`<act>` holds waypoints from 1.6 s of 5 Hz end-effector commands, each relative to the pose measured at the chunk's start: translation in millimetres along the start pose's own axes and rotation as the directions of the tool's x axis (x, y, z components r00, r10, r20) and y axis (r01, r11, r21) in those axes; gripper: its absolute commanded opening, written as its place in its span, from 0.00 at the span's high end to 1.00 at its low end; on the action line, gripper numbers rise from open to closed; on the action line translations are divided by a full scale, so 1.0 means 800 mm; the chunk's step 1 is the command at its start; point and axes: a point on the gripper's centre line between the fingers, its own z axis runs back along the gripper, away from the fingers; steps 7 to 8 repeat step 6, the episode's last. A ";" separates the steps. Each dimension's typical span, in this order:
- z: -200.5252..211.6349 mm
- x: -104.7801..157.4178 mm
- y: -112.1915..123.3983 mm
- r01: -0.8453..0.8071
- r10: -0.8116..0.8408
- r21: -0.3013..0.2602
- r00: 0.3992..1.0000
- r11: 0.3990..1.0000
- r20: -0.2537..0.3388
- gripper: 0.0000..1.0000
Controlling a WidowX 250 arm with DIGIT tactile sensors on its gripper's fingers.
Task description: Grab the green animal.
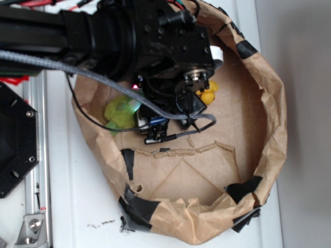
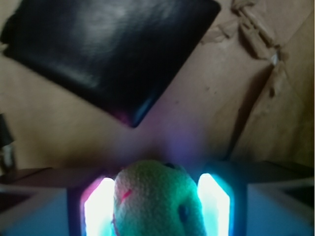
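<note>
The green animal (image 2: 157,201), a fuzzy lime-green plush frog with a red mark on its face, sits between my two glowing pads (image 2: 101,209) in the wrist view. It fills the gap and touches both. From outside, the green animal (image 1: 120,112) lies on the floor of the brown paper bag, its right side hidden under my gripper (image 1: 145,120). The gripper (image 2: 157,196) is shut on the frog, low inside the bag.
A black square block (image 2: 113,49) lies on the paper just ahead of the fingers. A small yellow toy (image 1: 208,93) sits behind the gripper. The crumpled bag wall (image 1: 274,108), patched with black tape (image 1: 243,188), rings the space. A torn paper ridge (image 1: 181,151) crosses the floor.
</note>
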 end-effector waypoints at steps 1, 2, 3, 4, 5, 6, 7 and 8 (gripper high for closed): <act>0.048 -0.017 -0.021 -0.007 0.008 -0.025 1.000 1.000 0.009 1.00; 0.095 -0.008 -0.023 0.040 -0.043 0.040 0.997 0.998 0.068 1.00; 0.164 -0.005 -0.038 0.070 -0.103 0.138 0.963 0.988 0.250 1.00; 0.206 -0.009 -0.046 -0.041 -0.031 0.213 0.946 0.976 0.322 1.00; 0.215 -0.012 -0.049 -0.100 0.023 0.179 0.921 0.979 0.388 1.00; 0.206 -0.010 -0.044 -0.100 0.030 0.175 0.932 0.980 0.362 1.00; 0.206 -0.010 -0.044 -0.100 0.030 0.175 0.932 0.980 0.362 1.00; 0.206 -0.010 -0.044 -0.100 0.030 0.175 0.932 0.980 0.362 1.00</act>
